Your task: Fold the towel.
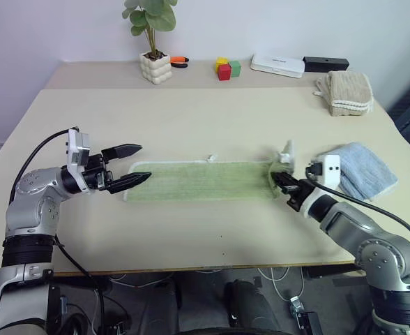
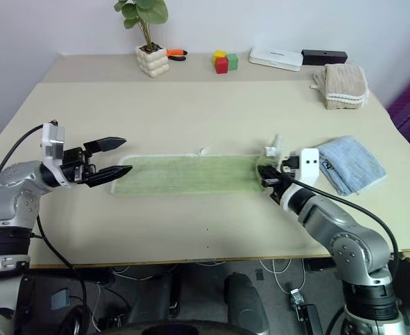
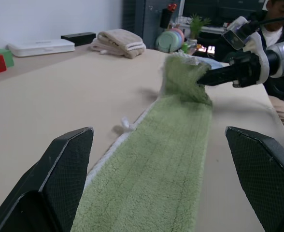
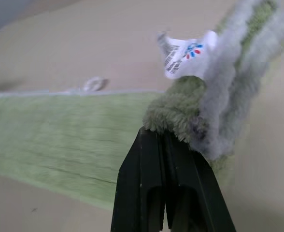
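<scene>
green towel (image 1: 201, 180) strip, right end lifted

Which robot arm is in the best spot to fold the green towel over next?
The right. Its gripper is already shut on the towel end, lifting it off the table. The left gripper hangs open at the other end, holding nothing.

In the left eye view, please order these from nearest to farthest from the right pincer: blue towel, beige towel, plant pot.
From the right pincer:
1. Blue towel, just beside it, toward the table's right edge.
2. Beige towel, at the far right of the table.
3. Plant pot, at the far left side.
</scene>
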